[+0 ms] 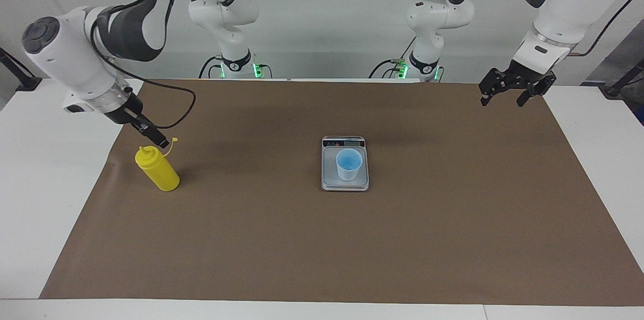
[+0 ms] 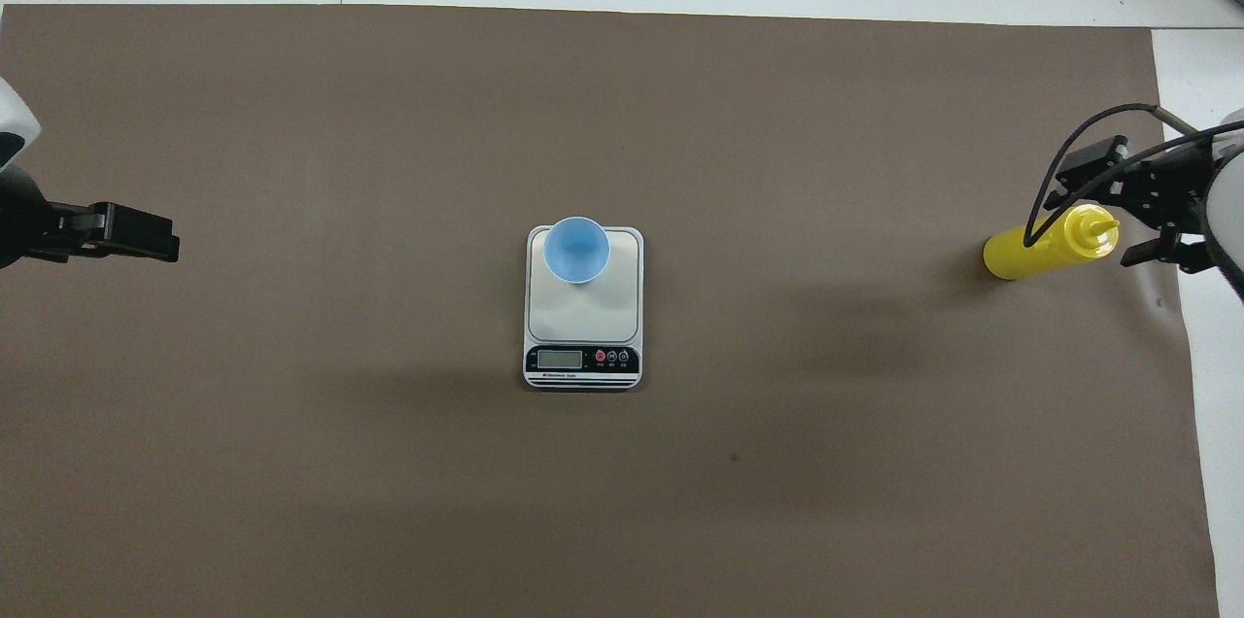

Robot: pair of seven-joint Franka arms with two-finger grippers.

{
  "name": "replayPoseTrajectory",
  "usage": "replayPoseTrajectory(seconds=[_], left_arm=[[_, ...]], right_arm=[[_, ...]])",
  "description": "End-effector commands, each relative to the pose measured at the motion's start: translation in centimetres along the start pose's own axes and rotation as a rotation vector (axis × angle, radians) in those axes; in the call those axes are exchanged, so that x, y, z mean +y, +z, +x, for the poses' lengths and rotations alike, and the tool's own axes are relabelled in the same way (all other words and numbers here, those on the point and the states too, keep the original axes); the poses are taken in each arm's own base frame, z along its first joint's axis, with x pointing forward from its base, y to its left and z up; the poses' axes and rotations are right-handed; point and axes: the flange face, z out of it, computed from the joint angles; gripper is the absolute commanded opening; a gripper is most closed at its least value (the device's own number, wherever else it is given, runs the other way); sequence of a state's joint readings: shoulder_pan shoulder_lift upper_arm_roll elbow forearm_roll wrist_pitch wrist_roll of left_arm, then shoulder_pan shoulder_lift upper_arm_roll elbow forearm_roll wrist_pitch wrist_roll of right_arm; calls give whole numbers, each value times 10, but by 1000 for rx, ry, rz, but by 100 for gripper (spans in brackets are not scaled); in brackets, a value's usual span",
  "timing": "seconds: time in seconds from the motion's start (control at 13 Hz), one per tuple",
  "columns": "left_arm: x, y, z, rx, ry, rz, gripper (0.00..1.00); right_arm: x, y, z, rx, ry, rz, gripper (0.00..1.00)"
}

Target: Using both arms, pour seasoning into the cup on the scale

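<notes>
While I hold both arms from my remote station, I record the following. My right gripper [image 1: 153, 137] hangs over the brown mat [image 1: 322, 239] at the right arm's end of the table, just above and beside the nozzle of the seasoning [image 1: 157, 168]; in the facing view the whole dark gripper shows, pointing down toward the bottle's tethered cap, while the overhead view shows its two fingers spread wide, one to each side of the bottle's top, with nothing between them gripped. I cannot tell whether a finger touches the cap. Directly below this gripper, the seasoning stands upright on the mat, free of any hold. My left gripper [image 1: 509, 93] waits in the air over the mat's edge at the left arm's end, its fingers parted and holding nothing. Well away from both grippers, about midway between them, the scale [image 1: 345, 181] lies flat at the mat's centre with its display strip on the end toward the robots. On the scale's plate, the cup [image 1: 348, 164] stands upright, mouth up, toward the end away from the display.
</notes>
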State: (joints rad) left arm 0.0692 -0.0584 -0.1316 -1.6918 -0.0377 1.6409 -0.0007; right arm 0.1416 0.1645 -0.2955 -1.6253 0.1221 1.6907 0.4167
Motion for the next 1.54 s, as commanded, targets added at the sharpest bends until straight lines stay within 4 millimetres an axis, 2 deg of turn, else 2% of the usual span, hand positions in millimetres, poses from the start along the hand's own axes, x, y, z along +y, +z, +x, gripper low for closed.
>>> replayPoseTrajectory(seconds=[0.0,0.15,0.38,1.0,1.23,1.38,1.46], left_arm=[[-2,-2,-8,8,4,-13,100],[-2,-2,-8,8,3,-13,100],[-2,-2,-8,8,3,-13,100],[-2,-2,-8,8,3,-13,100],[-3,-2,-8,8,1,-13,100],[-2,-1,-8,6,3,-13,100],[-2,-2,-8,6,3,-13,100]], right_arm=[[-10,-17,-25,28,-181,-24,100],[-18,-29,-38,58,-231,-66,100],[-20,-46,-36,104,-234,-49,100],[-23,-67,-36,147,-236,-19,100],[-13,-72,-33,140,-253,-9,100],[-8,-84,-38,157,-312,-10,100],[3,-88,-39,149,-309,-13,100]])
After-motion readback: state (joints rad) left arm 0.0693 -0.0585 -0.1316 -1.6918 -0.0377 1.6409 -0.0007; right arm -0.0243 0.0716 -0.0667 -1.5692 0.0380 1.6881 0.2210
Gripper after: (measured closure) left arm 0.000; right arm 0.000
